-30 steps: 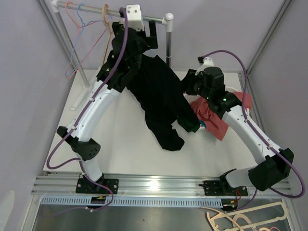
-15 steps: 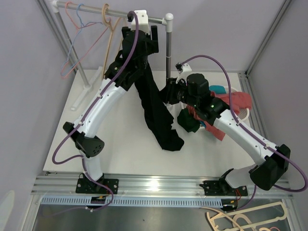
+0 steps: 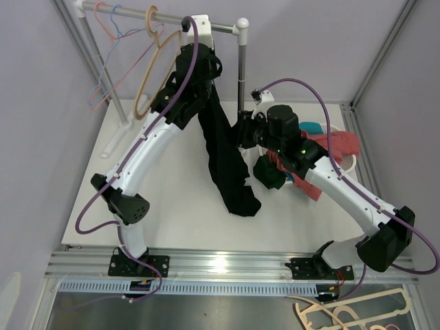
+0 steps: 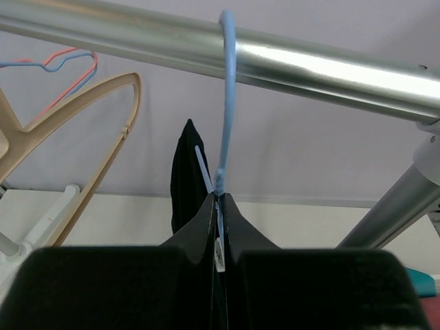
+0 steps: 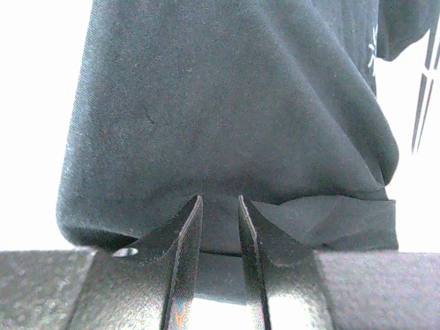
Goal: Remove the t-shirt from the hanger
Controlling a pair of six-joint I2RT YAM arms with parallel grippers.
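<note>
Two arms work one black t-shirt [image 3: 223,155]. Within the last second it has drawn in from a spread drape to a narrow column, hanging from the back rail [image 4: 330,69] down to mid-table, so it looks ready to be pulled free. The left gripper [image 4: 218,206] is pinched tight on the blue hanger [image 4: 225,89]. The right gripper [image 5: 218,203], nearly closed, holds nothing. Four hangers hook the rail, the tan hanger [image 3: 152,14] among them.
</note>
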